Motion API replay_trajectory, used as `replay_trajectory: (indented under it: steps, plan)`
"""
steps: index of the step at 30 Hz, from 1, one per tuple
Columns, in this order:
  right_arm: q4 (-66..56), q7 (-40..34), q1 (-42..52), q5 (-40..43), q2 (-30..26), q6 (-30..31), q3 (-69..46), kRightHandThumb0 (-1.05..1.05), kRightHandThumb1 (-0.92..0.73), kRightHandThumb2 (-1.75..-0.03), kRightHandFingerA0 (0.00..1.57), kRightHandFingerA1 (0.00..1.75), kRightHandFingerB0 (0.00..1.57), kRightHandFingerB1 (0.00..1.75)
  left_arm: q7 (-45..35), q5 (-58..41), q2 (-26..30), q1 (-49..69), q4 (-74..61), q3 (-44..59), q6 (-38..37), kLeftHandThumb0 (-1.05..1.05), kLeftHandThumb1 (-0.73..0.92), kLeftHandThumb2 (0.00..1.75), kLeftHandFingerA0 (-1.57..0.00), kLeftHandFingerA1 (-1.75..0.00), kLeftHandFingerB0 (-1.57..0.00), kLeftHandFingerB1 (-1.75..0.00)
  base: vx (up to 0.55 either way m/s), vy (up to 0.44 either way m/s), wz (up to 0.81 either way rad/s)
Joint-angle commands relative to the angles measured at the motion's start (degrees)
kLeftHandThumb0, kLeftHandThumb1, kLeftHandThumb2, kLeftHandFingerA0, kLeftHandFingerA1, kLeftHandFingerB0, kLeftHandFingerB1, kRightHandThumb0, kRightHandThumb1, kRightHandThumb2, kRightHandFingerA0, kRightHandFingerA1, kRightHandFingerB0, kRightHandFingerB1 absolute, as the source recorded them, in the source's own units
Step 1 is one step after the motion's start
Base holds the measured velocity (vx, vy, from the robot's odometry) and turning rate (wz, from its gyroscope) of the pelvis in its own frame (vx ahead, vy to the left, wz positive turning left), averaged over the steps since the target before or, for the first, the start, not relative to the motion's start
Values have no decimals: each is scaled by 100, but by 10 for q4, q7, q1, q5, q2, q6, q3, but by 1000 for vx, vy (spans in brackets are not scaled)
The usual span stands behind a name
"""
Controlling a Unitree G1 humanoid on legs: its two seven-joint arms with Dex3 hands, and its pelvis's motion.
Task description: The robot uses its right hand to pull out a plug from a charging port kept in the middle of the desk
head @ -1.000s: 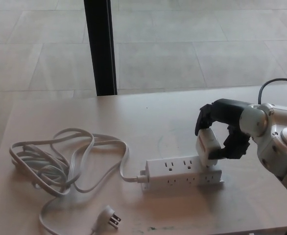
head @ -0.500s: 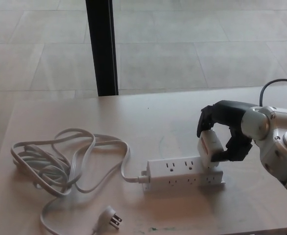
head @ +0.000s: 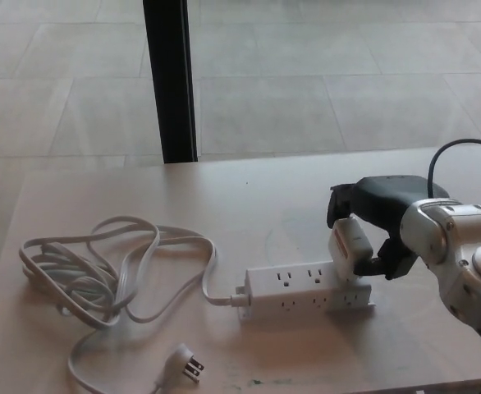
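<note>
Desk (head: 306,197): open room is being left behind and right of the strip; the near edge is lying close.
Power strip (head: 302,289): is resting mid-desk and could be dragged unless the pull is kept straight up.
Right hand (head: 372,230): is being clenched around the plug.
Plug (head: 349,246): is sitting tilted at the strip's right end.

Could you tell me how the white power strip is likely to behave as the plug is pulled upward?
The power strip looks light and lies loose on the desk, so it may lift or tilt with the plug. Its coiled cord looks floppy and probably won't anchor it.
</note>
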Motion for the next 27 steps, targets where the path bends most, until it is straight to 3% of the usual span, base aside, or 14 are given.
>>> replay_trajectory:
  steps: [1, 2, 3, 8, 9, 10, 11, 14, 15, 16, 19, 21, 23, 27]
  plan:
    - [21, -7, 25, -18, -11, -32, 5, -35, -72, -92, 83, 158, 73, 114, -1, 7, 14, 6, -5, -5, -16, -62, 70, 61, -80, -67, -60, -45, 0, 0, 0]
    - [21, -14, 25, -17, -12, -36, 0, -34, -72, -91, 85, 173, 71, 127, -2, 7, 16, 6, -6, -5, -11, -64, 70, 61, -84, -75, -60, -46, 0, 0, 0]
    - [24, -21, 18, -20, -16, -52, -1, -35, -71, -96, 90, 175, 70, 131, -5, 5, 16, 3, -1, -4, -11, -64, 70, 61, -83, -71, -61, -45, 0, 0, 0]
    - [33, -14, -2, -20, -22, -65, -10, -36, -71, -90, 91, 175, 75, 122, 3, 12, 19, -1, 5, -10, -14, -63, 70, 62, -88, -81, -65, -48, 0, 0, 0]
    - [35, -10, -5, -18, -22, -66, -12, -35, -67, -94, 92, 175, 74, 88, 6, 14, 19, -1, 6, -12, -18, -63, 70, 61, -89, -80, -67, -49, 0, 0, 0]
    - [36, -10, -6, -18, -21, -67, -13, -35, -67, -94, 92, 175, 74, 88, 6, 13, 20, -2, 7, -12, -18, -63, 70, 61, -89, -80, -67, -49, 0, 0, 0]
    - [34, -17, -5, -13, -22, -74, -21, -33, -67, -99, 96, 175, 76, 110, 12, 13, 18, -2, 9, -13, -22, -65, 69, 61, -87, -72, -68, -50, 0, 0, 0]
    - [33, -11, -6, -14, -21, -74, -25, -36, -63, -101, 92, 175, 77, 124, 8, 12, 19, 1, 6, -15, -26, -64, 70, 62, -83, -71, -66, -51, 0, 0, 0]
    - [36, -10, -7, -13, -19, -75, -26, -35, -64, -97, 90, 175, 78, 118, 5, 8, 19, 0, 5, -12, -23, -64, 69, 62, -87, -78, -67, -50, 0, 0, 0]
    - [35, -10, -6, -11, -18, -76, -29, -35, -66, -94, 94, 175, 77, 95, 2, 3, 17, -1, 8, -9, -19, -64, 70, 62, -83, -73, -63, -46, 0, 0, 0]
    - [38, -17, -5, -11, -17, -88, -34, -32, -61, -100, 97, 175, 82, 92, 0, 3, 18, -1, 8, -9, -15, -64, 70, 61, -85, -75, -62, -46, 0, 0, 0]
    - [40, -7, -12, -13, -16, -86, -35, -36, -61, -101, 93, 175, 83, 101, -1, 3, 17, -1, 9, -9, -17, -64, 70, 62, -81, -70, -59, -44, 0, 0, 0]
    - [41, -9, -16, -13, -17, -92, -38, -36, -60, -101, 94, 175, 81, 132, -1, 5, 18, -1, 7, -11, -15, -63, 71, 61, -86, -76, -64, -46, 0, 0, 0]
    - [38, -9, -21, -15, -18, -94, -45, -37, -62, -99, 93, 175, 75, 127, 2, 9, 19, -3, 13, -14, -18, -64, 72, 60, -86, -74, -64, -46, 0, 0, 0]
